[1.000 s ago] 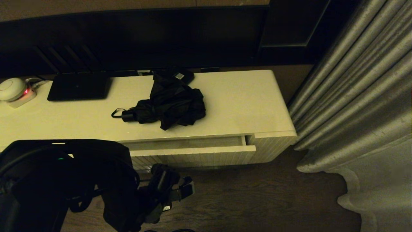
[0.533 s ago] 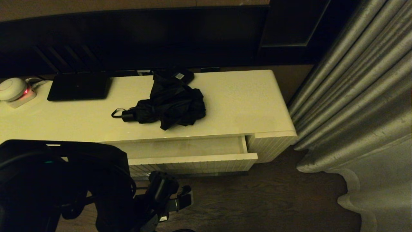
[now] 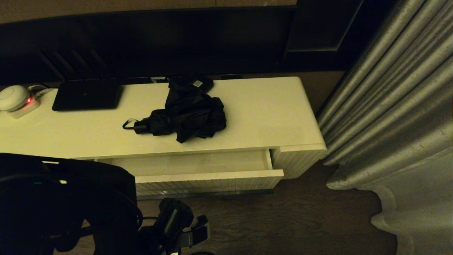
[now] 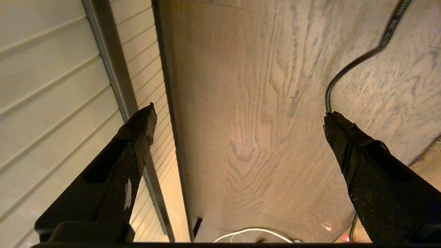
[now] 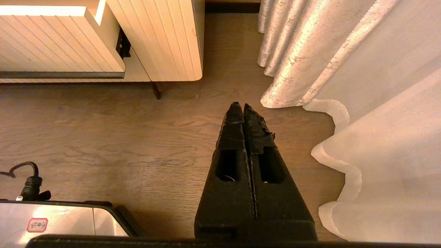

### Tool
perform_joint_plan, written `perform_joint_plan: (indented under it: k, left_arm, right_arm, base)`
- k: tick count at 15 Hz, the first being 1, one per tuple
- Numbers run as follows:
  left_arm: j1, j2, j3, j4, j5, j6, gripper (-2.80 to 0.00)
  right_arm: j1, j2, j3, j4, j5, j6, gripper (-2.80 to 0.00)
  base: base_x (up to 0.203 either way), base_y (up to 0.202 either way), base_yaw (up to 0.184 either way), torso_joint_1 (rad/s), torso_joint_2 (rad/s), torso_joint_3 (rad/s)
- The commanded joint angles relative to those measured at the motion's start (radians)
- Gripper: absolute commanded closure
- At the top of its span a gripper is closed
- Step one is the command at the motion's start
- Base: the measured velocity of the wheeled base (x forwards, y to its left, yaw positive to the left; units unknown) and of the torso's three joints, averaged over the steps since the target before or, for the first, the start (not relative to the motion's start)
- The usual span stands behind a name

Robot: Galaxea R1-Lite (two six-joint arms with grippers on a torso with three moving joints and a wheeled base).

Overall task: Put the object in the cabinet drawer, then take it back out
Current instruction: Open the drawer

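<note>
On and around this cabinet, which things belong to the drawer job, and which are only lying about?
For the job:
- black folding umbrella, lying on the cabinet top
- drawer, pulled open
- left tool, open, beside the drawer's bar handle

Only lying about:
- flat black device
- small black box, partly behind the umbrella
- white round gadget
- curtain

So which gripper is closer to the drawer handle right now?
Left. The left gripper is open right at the drawer front, one finger beside the handle. The right gripper is shut over the floor, off past the drawer's corner, nearer the curtain.
</note>
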Motion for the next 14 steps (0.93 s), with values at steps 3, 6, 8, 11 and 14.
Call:
perform_joint_plan:
  k: [3,6,8,11,14]
  left_arm:
    - [-0.005,-0.031,-0.003,-0.013,0.003,0.001,-2.80]
    - [-0.005,-0.088,-0.014,-0.013,0.006,-0.007,-2.80]
    - [-0.002,-0.119,-0.021,-0.013,0.006,-0.023,-2.80]
    - [-0.004,-0.211,0.005,0.003,0.003,-0.023,-2.80]
    - [-0.008,-0.332,0.015,0.093,-0.014,-0.023,-2.80]
  right_arm:
    - [0.000,0.000,0.002,0.000,0.000,0.000,0.00]
    - [0.000,0.000,0.002,0.000,0.000,0.000,0.00]
    - [0.000,0.000,0.002,0.000,0.000,0.000,0.00]
    - [0.000,0.000,0.002,0.000,0.000,0.000,0.00]
    - [0.000,0.000,0.002,0.000,0.000,0.000,0.00]
  base:
    - [0.000,0.000,0.000,0.000,0.00,0.000]
    - [0.000,0.000,0.000,0.000,0.00,0.000]
    - [0.000,0.000,0.000,0.000,0.00,0.000]
    - [0.000,0.000,0.000,0.000,0.00,0.000]
    - [0.000,0.000,0.000,0.000,0.00,0.000]
